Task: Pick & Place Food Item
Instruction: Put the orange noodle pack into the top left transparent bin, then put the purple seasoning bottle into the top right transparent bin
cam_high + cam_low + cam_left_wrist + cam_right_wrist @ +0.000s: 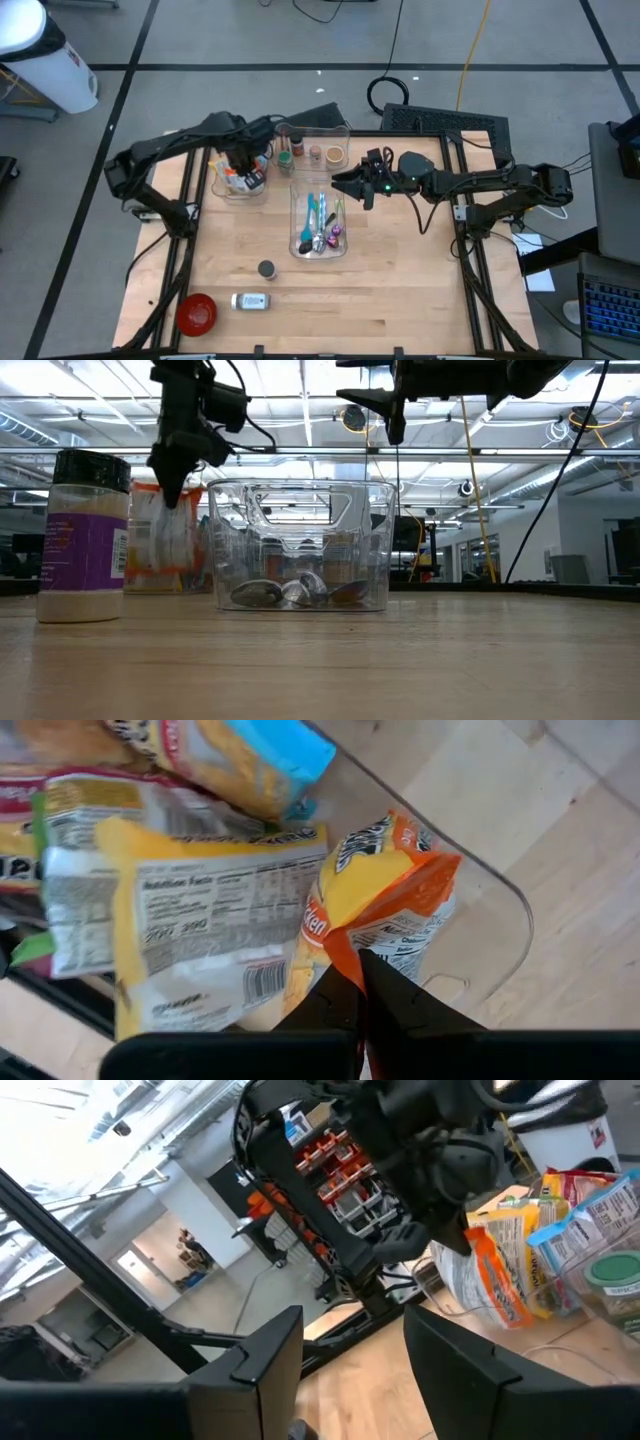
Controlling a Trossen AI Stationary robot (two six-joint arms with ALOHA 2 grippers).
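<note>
Left gripper (362, 982) is pinching shut on the orange snack packet (385, 905), gripping its crimped edge, over the clear snack bin (500, 935) at roughly 11 o'clock on the surface (400, 290). Packet is hanging from the fingers just beside the yellow packets (200, 910) piled in that bin. Judgement: lift phase; it should be rising straight up until the packet is clearing the bin wall, slowly, since a thin-edge pinch could be slipping or dragging neighbours. Right gripper (352, 186) is hovering with its fingers apart, holding nothing, near 1 o'clock beside the utensil bin (318, 225).
</note>
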